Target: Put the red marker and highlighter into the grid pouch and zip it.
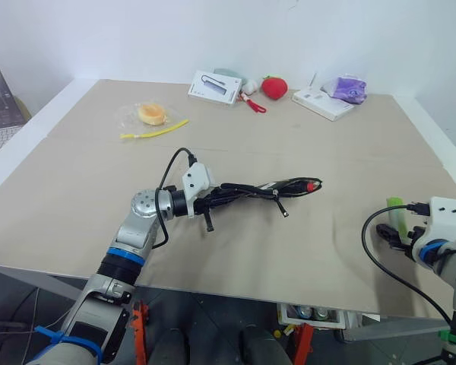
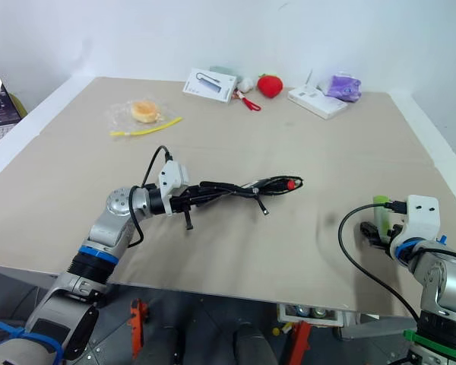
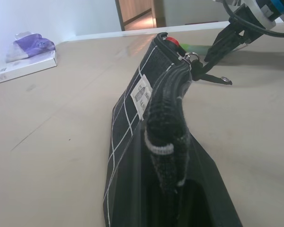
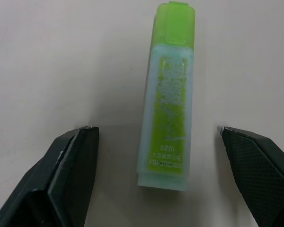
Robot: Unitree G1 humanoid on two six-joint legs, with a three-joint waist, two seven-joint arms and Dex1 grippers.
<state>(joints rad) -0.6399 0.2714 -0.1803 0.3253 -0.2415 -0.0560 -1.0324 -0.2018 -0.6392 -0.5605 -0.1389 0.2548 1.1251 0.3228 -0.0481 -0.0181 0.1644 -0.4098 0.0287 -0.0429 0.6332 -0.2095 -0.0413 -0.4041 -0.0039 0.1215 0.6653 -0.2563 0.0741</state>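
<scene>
My left gripper [image 1: 211, 200] is shut on one end of the grid pouch [image 1: 258, 189], holding it edge-on and level above the middle of the table. The left wrist view looks along the pouch [image 3: 132, 137], with its white label and its top edge parted at the far end. The red marker's red end [image 1: 313, 183] pokes out at the far end [image 3: 170, 41], beside the hanging zipper cord [image 1: 282, 207]. The light-green highlighter [image 1: 395, 212] lies flat on the table at the right. My right gripper [image 4: 157, 130] is open just behind it, one finger on each side of its near end, not touching.
Along the back edge stand a white box [image 1: 215, 87], red scissors [image 1: 254, 104], a strawberry plush [image 1: 273, 87] and a white device [image 1: 323, 103] with a purple bundle [image 1: 348, 88]. A bagged bun [image 1: 152, 114] and yellow strip [image 1: 153, 131] lie back left. The table's front edge is near my right gripper.
</scene>
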